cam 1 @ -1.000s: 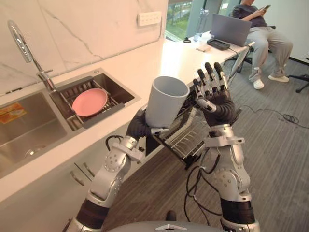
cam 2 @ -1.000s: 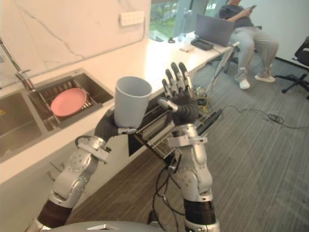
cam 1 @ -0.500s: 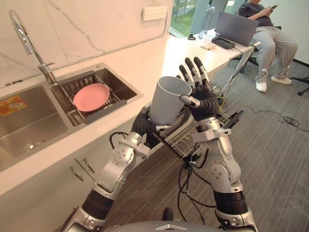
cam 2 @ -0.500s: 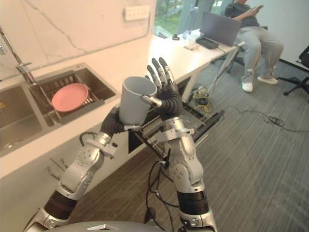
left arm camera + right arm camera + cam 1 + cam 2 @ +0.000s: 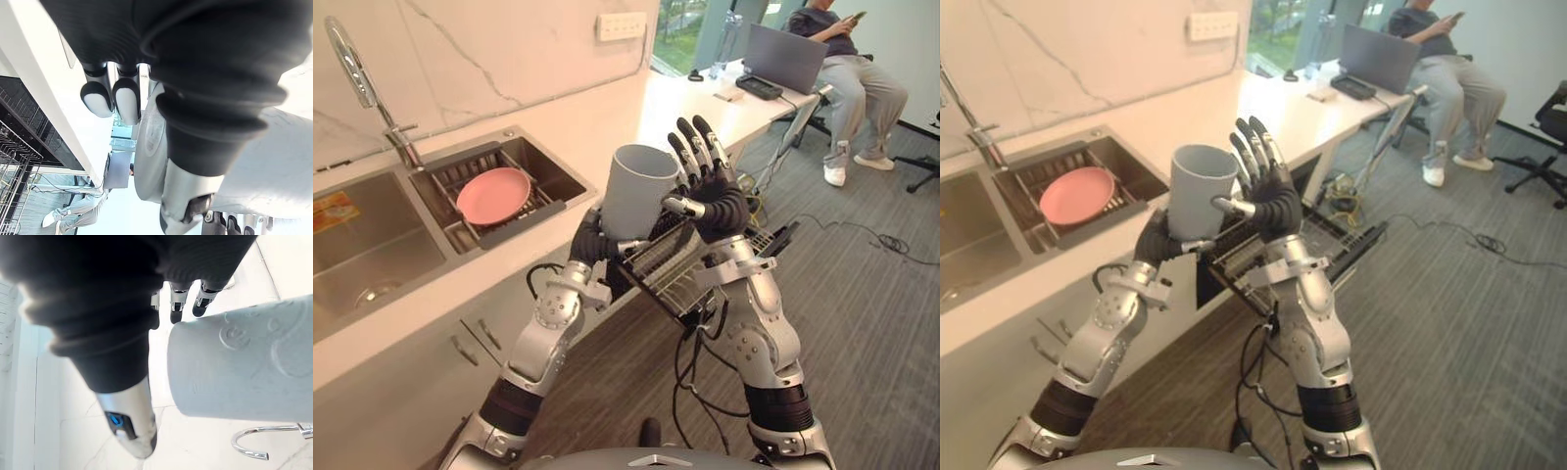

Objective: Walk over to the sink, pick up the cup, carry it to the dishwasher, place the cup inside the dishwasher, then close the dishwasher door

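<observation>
Currently I see my left hand (image 5: pixel 592 240) curled round the cup (image 5: pixel 641 191), upright above the dishwasher rack (image 5: pixel 680 274), right hand (image 5: pixel 713 201) straight-fingered just beside at its 3 o'clock, sink (image 5: pixel 556 178) at 9 o'clock.

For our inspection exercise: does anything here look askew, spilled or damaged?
Nothing stands out: the left hand holds the cup mouth up, the right hand is open beside it, the plate lies in the sink.

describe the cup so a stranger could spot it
Find the white counter, then the wire rack pulled out below it. Above the rack the left hand grips a tall embossed grey cup, upright, unlike the flat pink plate in the sink.
</observation>
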Robot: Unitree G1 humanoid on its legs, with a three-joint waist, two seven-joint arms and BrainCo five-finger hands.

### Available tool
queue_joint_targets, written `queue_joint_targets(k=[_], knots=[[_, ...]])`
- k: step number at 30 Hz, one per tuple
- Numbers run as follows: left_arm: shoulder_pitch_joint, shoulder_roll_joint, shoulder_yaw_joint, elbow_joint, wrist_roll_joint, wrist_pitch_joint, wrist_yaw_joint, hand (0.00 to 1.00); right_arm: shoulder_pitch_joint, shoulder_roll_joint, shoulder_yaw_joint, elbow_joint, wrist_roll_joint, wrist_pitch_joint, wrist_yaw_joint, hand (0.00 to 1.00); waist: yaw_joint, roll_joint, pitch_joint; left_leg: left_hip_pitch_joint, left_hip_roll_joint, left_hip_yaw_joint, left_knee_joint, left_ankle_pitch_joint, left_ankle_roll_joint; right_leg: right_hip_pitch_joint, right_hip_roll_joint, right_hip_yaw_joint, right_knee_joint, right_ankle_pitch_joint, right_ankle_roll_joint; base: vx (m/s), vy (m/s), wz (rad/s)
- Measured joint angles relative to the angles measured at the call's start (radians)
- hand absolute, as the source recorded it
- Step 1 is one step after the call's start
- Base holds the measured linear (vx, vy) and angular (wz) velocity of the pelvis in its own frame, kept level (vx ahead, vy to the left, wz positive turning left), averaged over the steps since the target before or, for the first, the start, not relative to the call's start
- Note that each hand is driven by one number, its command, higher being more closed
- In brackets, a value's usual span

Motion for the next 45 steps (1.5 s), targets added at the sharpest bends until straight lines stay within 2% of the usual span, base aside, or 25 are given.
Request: queue_joint_targets(k=[4,12,17,20,31,37,45], knots=[[0.0,-0.002,0.001,0.0,0.024,0.0,0.008,1.0,0.0,0.0,0.0,-0.001,-0.031,0.02,-0.008,0.0,0.0,-0.002,0.001,0.001,0.0,0.0,0.0,0.0,0.0,0.0,0.0,0.0,0.0,0.0,0.0,0.0,0.0,0.0],[0.0,-0.003,0.001,-0.003,0.081,0.0,0.035,1.0,0.0,0.003,0.001,-0.002,-0.03,0.044,-0.077,0.0,0.0,-0.008,0.005,0.001,0.0,0.0,0.0,0.0,0.0,0.0,0.0,0.003,0.0,0.001,0.0,0.0,0.0,0.0],[-0.001,-0.004,0.0,-0.005,0.117,0.0,0.05,1.0,0.0,0.02,0.003,-0.002,-0.03,0.09,-0.11,0.0,-0.001,-0.008,0.005,0.001,0.0,0.005,0.0,0.0,0.0,-0.002,0.0,0.007,0.0,0.003,-0.001,0.0,0.0,0.0],[-0.005,-0.004,-0.002,-0.009,0.119,0.0,0.053,1.0,0.0,0.021,0.004,-0.002,-0.029,0.104,-0.112,0.0,-0.001,-0.009,0.008,0.001,0.0,0.006,0.0,0.0,0.0,-0.002,0.0,0.009,0.0,0.003,-0.001,0.0,0.0,0.0],[-0.037,-0.011,-0.028,-0.051,0.187,-0.005,0.064,1.0,0.0,0.022,0.045,-0.002,-0.028,0.207,-0.108,0.0,-0.006,-0.008,0.012,-0.005,0.001,0.014,0.001,0.001,-0.001,-0.014,0.0,0.013,0.0,0.006,-0.003,0.0,0.0,-0.01],[-0.037,-0.012,-0.038,-0.043,0.197,-0.005,0.07,1.0,0.0,0.021,0.063,-0.002,-0.015,0.225,-0.109,0.0,-0.008,-0.008,0.012,-0.005,0.0,0.015,0.001,0.001,-0.001,-0.014,0.0,0.014,0.0,0.006,-0.003,0.0,0.0,0.0],[-0.037,-0.012,-0.046,-0.027,0.226,-0.005,0.07,1.0,0.0,0.022,0.069,-0.002,-0.01,0.226,-0.111,0.0,-0.009,-0.009,0.015,-0.006,0.001,0.018,0.0,0.001,-0.001,-0.015,0.0,0.017,0.0,0.007,-0.004,0.0,0.0,0.0]])
